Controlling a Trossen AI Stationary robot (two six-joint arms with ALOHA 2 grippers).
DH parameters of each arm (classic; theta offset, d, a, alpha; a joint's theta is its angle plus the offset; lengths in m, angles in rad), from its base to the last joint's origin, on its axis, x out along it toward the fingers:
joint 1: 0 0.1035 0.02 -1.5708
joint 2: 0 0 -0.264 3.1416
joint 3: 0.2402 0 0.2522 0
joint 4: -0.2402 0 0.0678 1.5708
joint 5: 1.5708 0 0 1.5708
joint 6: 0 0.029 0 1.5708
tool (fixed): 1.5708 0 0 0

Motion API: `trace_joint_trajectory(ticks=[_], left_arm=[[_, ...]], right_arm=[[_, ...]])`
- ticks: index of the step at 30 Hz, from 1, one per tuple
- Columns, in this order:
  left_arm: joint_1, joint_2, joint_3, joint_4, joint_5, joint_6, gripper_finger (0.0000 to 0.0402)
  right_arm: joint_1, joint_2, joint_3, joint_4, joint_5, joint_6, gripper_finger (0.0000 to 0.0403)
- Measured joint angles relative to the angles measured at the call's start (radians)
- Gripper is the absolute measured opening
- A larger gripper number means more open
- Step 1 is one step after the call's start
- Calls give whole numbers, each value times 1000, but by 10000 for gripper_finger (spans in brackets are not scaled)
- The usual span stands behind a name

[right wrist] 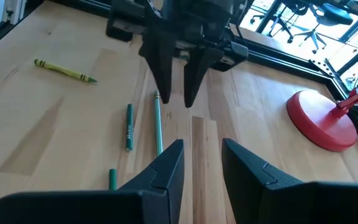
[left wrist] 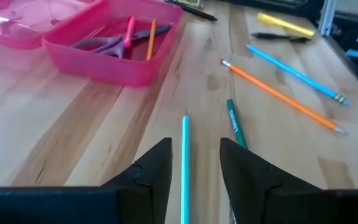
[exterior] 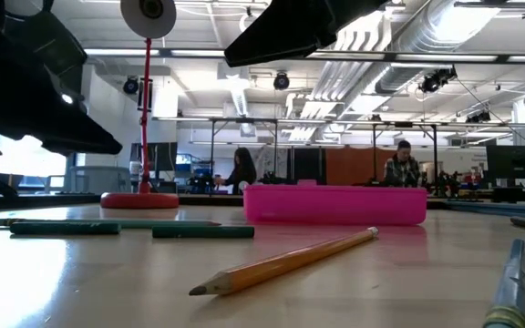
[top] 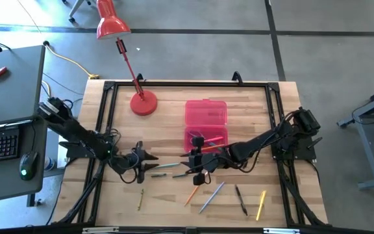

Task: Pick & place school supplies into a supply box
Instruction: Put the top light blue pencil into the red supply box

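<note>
While pink supply box [top: 206, 120] is sitting lid-open at table centre, just beside red lamp base [top: 143, 104], scissors [left wrist: 99, 43], pink pen and orange pencil are lying inside it. Teal pencil [left wrist: 184, 163] is lying on table below left gripper [left wrist: 195, 163] fingers, jaws standing apart, not clamped. Right gripper [right wrist: 202, 163] is hovering opposite, facing left one, fingers apart, holding nothing. Orange pencil [top: 191, 195], light blue pencil [top: 211, 197], dark pen [top: 241, 200], yellow marker [top: 261, 204] are lying scattered toward table's near edge.

Pale wood-plank table [top: 252, 201] — smooth, faintly glossy; translucent pink plastic supply box [left wrist: 104, 53]; matt black claws
</note>
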Motion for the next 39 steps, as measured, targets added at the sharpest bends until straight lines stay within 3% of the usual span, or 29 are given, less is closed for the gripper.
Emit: trace_joint_trajectory(ticks=[8,14,30,34,39], left_arm=[[0,217,81,7,-6,-21,166],[1,359,135,6,-95,-25,166],[61,540,153,66,-38,-126,164],[78,542,150,93,-7,-94,137],[101,545,148,124,33,-50,68]], right_arm=[[0,0,0,0,0,0,87],[0,0,0,0,-6,0,87],[0,0,0,0,-11,0,87],[0,0,0,0,-11,0,87],[0,0,0,0,-11,0,87]])
